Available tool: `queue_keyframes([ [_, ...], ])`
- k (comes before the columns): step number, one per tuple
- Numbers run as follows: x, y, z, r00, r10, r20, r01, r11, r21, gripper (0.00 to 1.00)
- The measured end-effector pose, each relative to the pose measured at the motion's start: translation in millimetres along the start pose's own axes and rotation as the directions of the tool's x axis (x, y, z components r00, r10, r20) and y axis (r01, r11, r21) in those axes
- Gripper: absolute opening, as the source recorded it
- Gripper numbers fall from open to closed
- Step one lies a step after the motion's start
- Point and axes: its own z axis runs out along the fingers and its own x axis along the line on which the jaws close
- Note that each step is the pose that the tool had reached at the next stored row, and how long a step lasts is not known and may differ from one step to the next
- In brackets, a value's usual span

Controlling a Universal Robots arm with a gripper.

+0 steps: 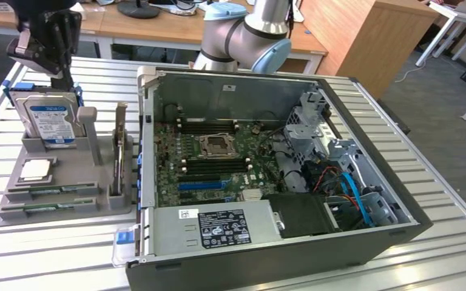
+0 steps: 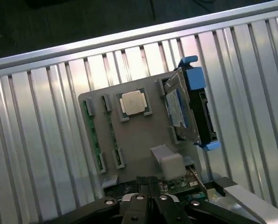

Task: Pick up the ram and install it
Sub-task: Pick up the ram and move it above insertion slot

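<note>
Two ram sticks (image 1: 51,191) stand on edge in slots along the front of a grey holder (image 1: 95,188), at the exterior view's left. In the wrist view they are thin green strips (image 2: 93,137) along the holder's edge. My gripper (image 1: 63,76) hangs high above the holder's back end, over the hard drive (image 1: 51,118), well clear of the ram. Its black fingers (image 2: 138,201) are shut together with nothing between them. The open computer case (image 1: 378,182) lies beside the holder, with the motherboard (image 1: 216,157) and its memory slots exposed.
The holder also carries a silver processor chip (image 2: 133,102), the blue-framed hard drive (image 2: 190,109) and an upright card (image 1: 119,151). The case wall (image 1: 144,133) rises right beside the holder. Everything rests on a slatted metal table (image 1: 47,254); desks stand behind.
</note>
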Motion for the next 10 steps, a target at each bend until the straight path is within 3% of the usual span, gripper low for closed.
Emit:
queue_keyframes([
  [5,0.0,0.0,0.1,0.9964,-0.085,-0.0041,0.085,0.9964,-0.002,0.11],
  [10,0.0,0.0,0.2,0.9855,-0.169,-0.0084,0.169,0.9856,-0.0043,0.11],
])
